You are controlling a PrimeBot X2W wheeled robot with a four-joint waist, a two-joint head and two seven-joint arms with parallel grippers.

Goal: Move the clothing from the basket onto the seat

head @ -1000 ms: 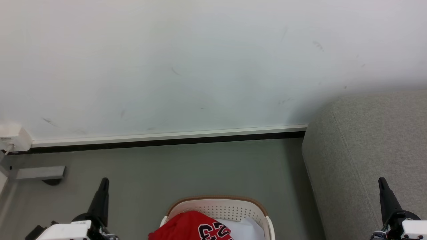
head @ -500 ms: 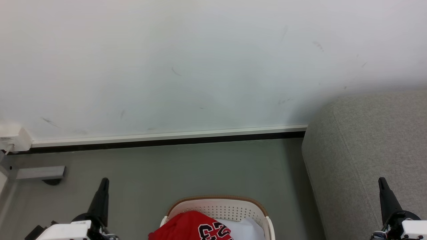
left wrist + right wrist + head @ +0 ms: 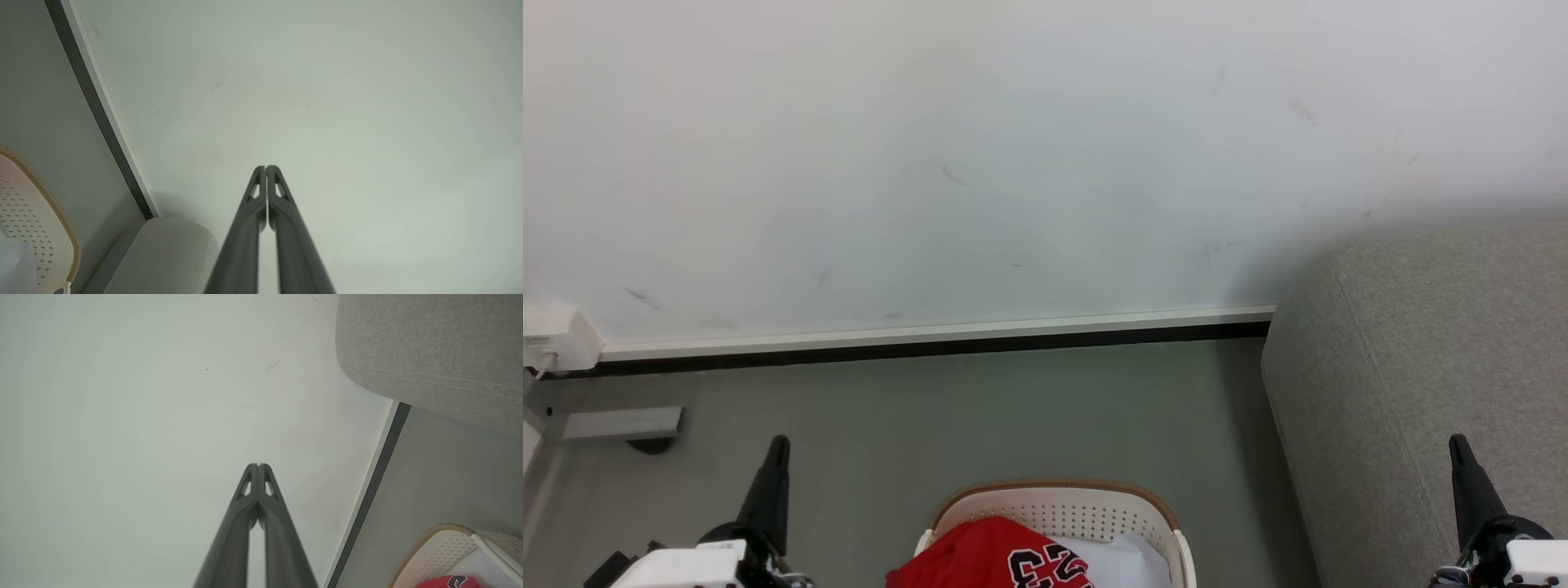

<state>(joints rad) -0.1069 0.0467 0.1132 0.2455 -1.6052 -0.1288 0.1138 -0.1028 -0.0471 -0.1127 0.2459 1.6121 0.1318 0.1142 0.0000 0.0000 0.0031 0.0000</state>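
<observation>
left claw (image 3: 778, 445), right claw (image 3: 1456, 443): dark, tapered (slotted tips), white wrists (image 3: 678, 565)

Bright, soft and even all over. Fades to a faint shadow on the scuffed white wall (image 3: 1241, 273) and the grey-green floor (image 3: 1233, 408) just beside the rounded grey fabric sofa (image 3: 1421, 367). Sharp in the head view. Slightly greenish and dimmer toward the corners in both wrist views.

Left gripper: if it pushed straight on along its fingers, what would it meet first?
The shut left gripper points at the plain white wall; nothing shows between them, though the distance is unclear. The cream perforated plastic basket and grey fabric sofa lie off to the side.
</observation>
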